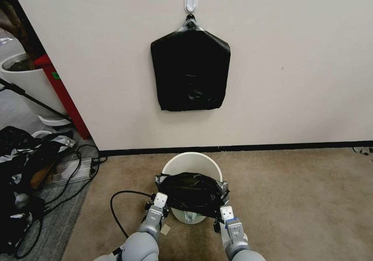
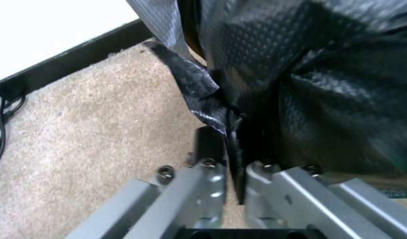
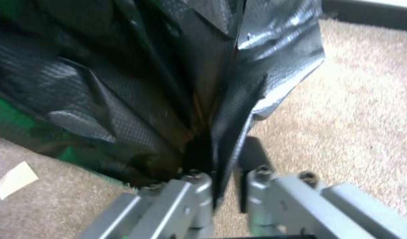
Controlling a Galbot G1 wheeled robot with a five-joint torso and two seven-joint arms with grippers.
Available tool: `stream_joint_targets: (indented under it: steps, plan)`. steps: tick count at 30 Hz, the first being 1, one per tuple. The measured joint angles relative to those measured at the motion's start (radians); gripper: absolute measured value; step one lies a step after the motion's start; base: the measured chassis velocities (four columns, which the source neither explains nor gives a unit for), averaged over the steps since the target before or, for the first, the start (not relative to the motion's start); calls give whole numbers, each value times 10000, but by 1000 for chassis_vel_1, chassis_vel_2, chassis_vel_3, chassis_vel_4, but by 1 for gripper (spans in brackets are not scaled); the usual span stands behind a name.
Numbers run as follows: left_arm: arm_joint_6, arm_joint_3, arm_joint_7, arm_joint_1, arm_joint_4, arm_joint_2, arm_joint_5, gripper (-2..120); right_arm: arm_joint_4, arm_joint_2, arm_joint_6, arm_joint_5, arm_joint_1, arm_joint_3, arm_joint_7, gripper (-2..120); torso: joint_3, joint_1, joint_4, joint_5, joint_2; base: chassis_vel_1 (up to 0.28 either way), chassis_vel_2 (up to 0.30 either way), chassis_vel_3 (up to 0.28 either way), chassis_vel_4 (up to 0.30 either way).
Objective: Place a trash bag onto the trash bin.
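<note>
Grey metal fingers come first: the left gripper [image 2: 230, 166] is pinched tight on a fold of the bag [image 1: 192, 193] at its left edge, and the right gripper [image 3: 223, 172] is clamped the same way on the right edge, film squeezed between the fingertips in both wrist views. From the head camera, the left gripper [image 1: 158, 203] and right gripper [image 1: 224, 213] hold the bag stretched between them, draped over the near half of the bin [image 1: 193, 164]; the far part of the rim shows bare.

Black film, thin and glossy, with a fine embossed dimple pattern and silvery glare along its creases. I judge it nearly weightless, limp and slippery: it will sag, cling to itself and slide out of a loose pinch, and it may tear if pulled hard against the rim. The edge hem at opposite sides, where both grippers already have it, looks the best hold, since that keeps the mouth spread wide.

Cream-white plastic makes the bin: smooth, round, stiff, rolled at the rim and narrowing toward its base. It looks light enough to tip or skid on the short beige carpet [image 1: 303, 199] if the bag drags on it.

Farther off, a black baseboard runs along a matt off-white wall [image 1: 303, 59], where a flat five-sided pack of bags [image 1: 190, 70] hangs from a white hook [image 1: 190, 2].
</note>
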Motion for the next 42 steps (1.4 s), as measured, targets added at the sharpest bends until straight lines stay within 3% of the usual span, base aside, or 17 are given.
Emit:
stream_joint_targets:
  steps: [9,13,17,20,23,26,31,34,35,38,42]
  plan:
    - [1130,-809,171,825,-1306,554,-299,36,1430,-568,423,473,-959,2,427,41,-1,0,0,-1,0,0,0,0,0]
    - [1383,-1225,252,1461,-2152,1040,-413,55,2369,-992,685,498,-1720,105,563,62,-1,0,0,-1,0,0,0,0,0]
    - [1390,-1563,294,1869,-2624,1302,-456,65,2695,-1170,936,248,-2119,232,579,70,0,0,0,-2,0,0,0,0,0]
    - [1246,-2306,492,2563,-3430,1606,-500,80,3161,-1346,1992,-354,-2636,563,436,85,-1,0,0,-1,0,0,0,0,0]
    - [820,-2847,703,2803,-3925,1511,-481,89,3400,-1252,2744,-737,-2491,1014,-10,96,-1,0,-1,0,0,0,0,0,0]
    - [336,-3232,943,2781,-4127,1216,-312,97,3501,-1063,2978,-718,-1942,1502,-546,99,-1,0,-1,1,0,0,0,0,0]
    - [-445,-3788,1440,2217,-3884,188,640,100,3026,-642,1849,835,-16,2161,-1769,100,0,0,-2,0,0,0,0,0,0]
    - [-587,-3939,1556,2097,-3729,-679,992,100,1350,-531,250,1131,1950,2265,-3151,100,2,-1,3,2,-1,0,0,0,0]
    - [-587,-3939,1556,2097,-3729,-679,992,100,1350,-531,250,1131,1950,2265,-3151,100,2,-1,3,2,-1,0,0,0,0]
    - [-779,-3744,1594,2709,-3705,-1193,1439,100,18,-649,-1133,1646,3280,2044,-4146,96,2,-1,1,0,-2,0,0,0,0]
    - [-1020,-3846,1603,3095,-3678,-1712,1645,100,-1190,-627,-2117,1860,4439,1766,-4882,97,2,-1,2,0,-3,0,0,0,0]
